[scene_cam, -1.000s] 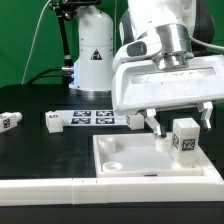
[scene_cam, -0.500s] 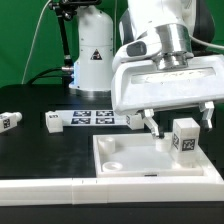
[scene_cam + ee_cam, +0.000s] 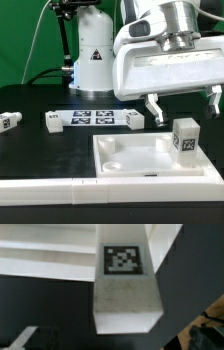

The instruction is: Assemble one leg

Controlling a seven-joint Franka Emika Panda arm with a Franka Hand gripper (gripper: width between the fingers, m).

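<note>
A leg [image 3: 184, 138], a small white post with a black-and-white tag on its face, stands upright at the right corner of the white square tray [image 3: 130, 165]. My gripper [image 3: 183, 103] hangs just above the leg. It is open and empty, with one finger on each side of the leg's top and clear of it. In the wrist view the leg [image 3: 125, 297] fills the middle, tag facing the camera, with the tray [image 3: 40, 263] behind it. My fingers show only dimly at the edge of that view.
The marker board [image 3: 92, 117] lies on the black table behind the tray. Loose white legs lie at its two ends [image 3: 52, 120] [image 3: 134, 119], and another lies at the exterior view's far left [image 3: 8, 121]. A white robot base [image 3: 92, 55] stands at the back.
My gripper has risen from around the leg and now hangs above it. The leg stays standing on the tray corner.
</note>
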